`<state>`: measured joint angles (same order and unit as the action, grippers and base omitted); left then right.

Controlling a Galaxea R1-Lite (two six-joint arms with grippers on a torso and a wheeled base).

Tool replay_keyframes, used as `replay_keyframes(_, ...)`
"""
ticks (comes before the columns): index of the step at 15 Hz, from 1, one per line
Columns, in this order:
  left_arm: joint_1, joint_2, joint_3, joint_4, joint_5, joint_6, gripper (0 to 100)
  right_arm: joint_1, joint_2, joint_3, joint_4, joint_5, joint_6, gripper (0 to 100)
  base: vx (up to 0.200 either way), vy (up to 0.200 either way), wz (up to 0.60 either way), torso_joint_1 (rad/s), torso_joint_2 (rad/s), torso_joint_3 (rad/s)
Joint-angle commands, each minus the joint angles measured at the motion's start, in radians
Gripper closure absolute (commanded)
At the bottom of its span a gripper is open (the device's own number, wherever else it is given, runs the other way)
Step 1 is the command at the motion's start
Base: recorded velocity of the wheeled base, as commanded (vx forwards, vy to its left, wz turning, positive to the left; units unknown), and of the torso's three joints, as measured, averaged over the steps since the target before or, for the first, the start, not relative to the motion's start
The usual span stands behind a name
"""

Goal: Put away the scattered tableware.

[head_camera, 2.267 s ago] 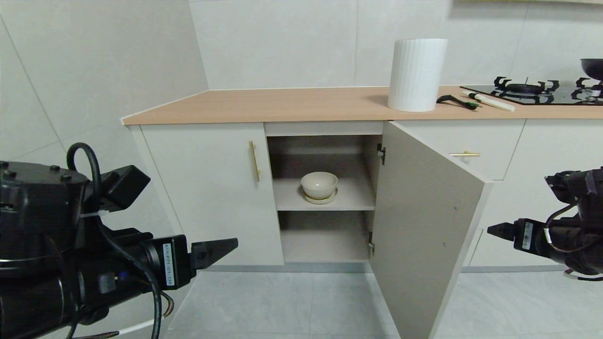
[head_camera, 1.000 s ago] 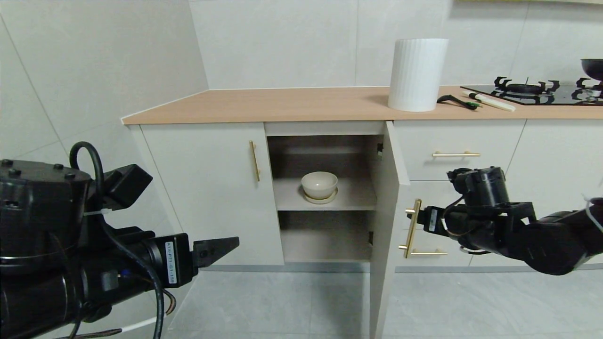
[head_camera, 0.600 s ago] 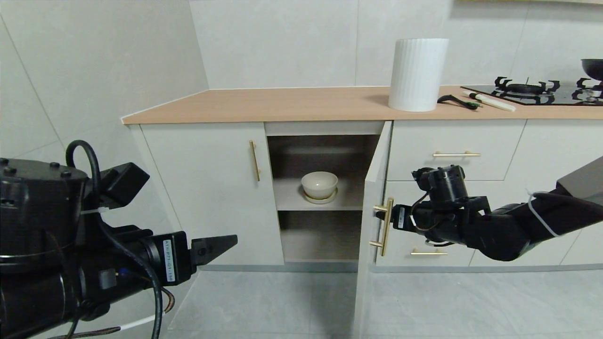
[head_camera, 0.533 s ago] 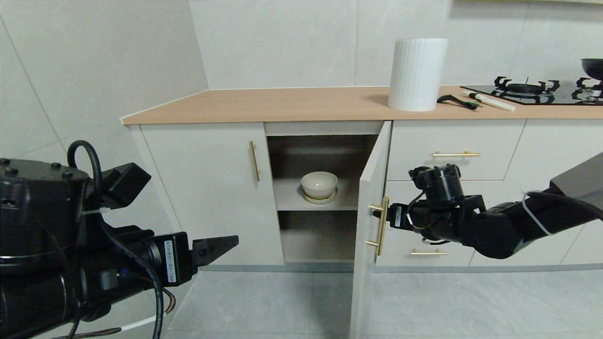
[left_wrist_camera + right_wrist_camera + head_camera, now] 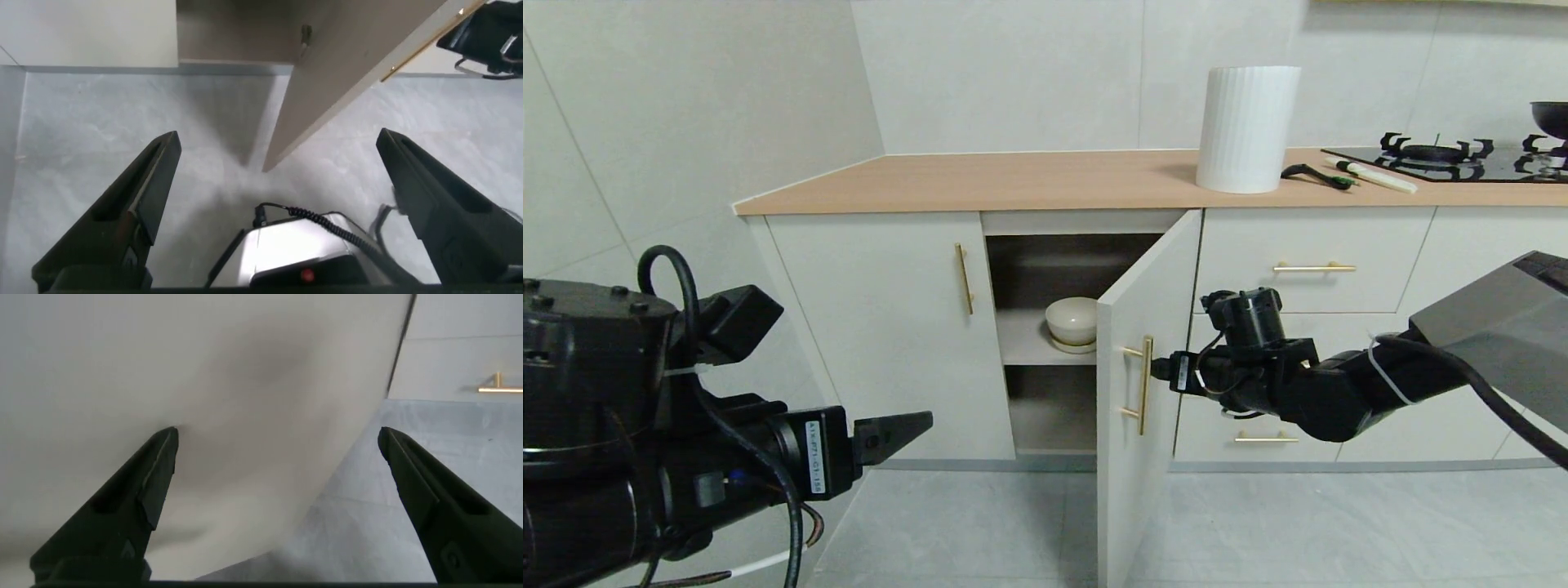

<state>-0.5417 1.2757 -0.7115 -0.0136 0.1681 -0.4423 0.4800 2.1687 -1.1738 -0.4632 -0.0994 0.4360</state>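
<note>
Pushed by the right gripper (image 5: 1166, 372), whose fingers are spread against it, the white cabinet door (image 5: 1131, 286) has swung half shut over the cream ceramic bowl (image 5: 1070, 320) already shelved, seemingly leaving only closing; the left gripper (image 5: 903, 429) hangs spread.

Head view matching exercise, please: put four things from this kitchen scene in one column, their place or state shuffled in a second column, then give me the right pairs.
Things:
1. bowl
2. white ribbed canister
3. cabinet door
4. left gripper

Places or states:
A. standing on the countertop
B. jaws spread, low over the floor
C. half ajar
D. on the upper cabinet shelf

Pairs: 1-D, 2-A, 3-C, 4-B.
</note>
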Motion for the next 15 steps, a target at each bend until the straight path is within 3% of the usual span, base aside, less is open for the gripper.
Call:
replay_keyframes(1, 0.000, -0.001, 0.010, -0.002, 0.001, 0.010, 0, 0.000, 0.013, -0.003, 0.000, 0.000, 0.001, 0, 0.000, 0.000, 0.00, 0.000, 0.00, 0.000)
replay_keyframes(8, 0.000, 0.005, 0.007, -0.002, 0.001, 0.008, 0, 0.023, 0.019, -0.013, -0.037, 0.000, 0.066, 0, 0.200, 0.000, 0.00, 0.000, 0.00, -0.002)
replay_keyframes(15, 0.017, 0.010, 0.012, -0.046, 0.001, 0.007, 0, 0.040, 0.063, -0.116, -0.043, -0.014, 0.219, 0, 0.000, 0.000, 0.00, 0.000, 0.00, 0.000)
